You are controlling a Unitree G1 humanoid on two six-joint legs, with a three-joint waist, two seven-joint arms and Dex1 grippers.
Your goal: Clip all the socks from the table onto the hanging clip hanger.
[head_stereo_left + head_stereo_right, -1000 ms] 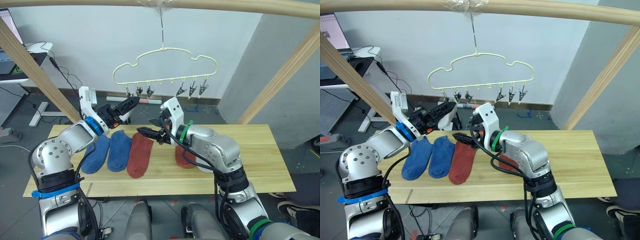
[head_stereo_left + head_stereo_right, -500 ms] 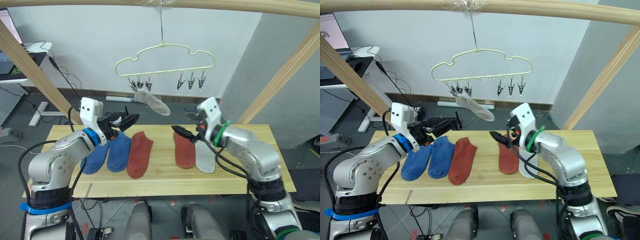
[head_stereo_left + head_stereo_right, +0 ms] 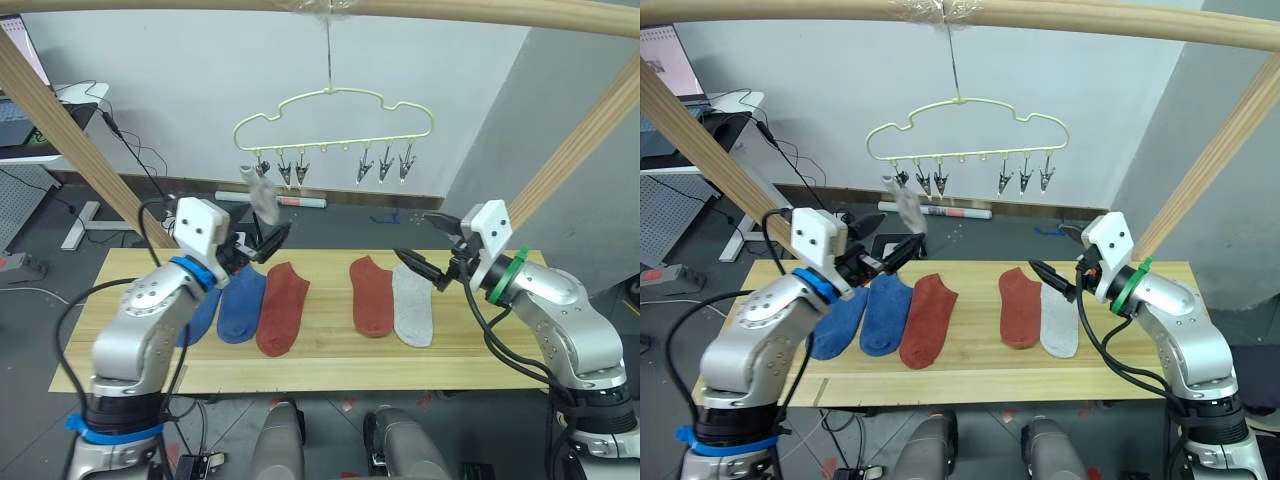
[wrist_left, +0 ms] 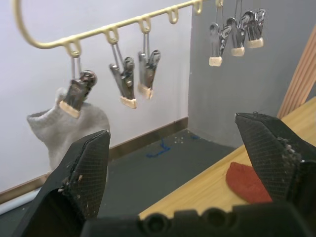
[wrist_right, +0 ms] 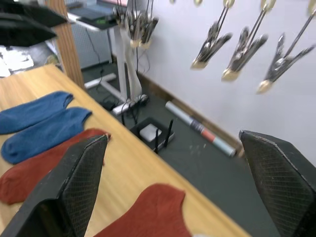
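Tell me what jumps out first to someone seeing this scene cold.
The pale-yellow clip hanger dangling from a wooden bar, with one light grey sock already pinned at its leftmost clip. Beneath it, five socks lie on the table: two blue at left, two rust-red in the middle, one grey sock right. The left gripper and right gripper hover open on either side.

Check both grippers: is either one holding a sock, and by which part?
Neither. The left gripper and right gripper are both open with nothing between the fingers. One grey sock hangs from the clip hanger by its cuff.
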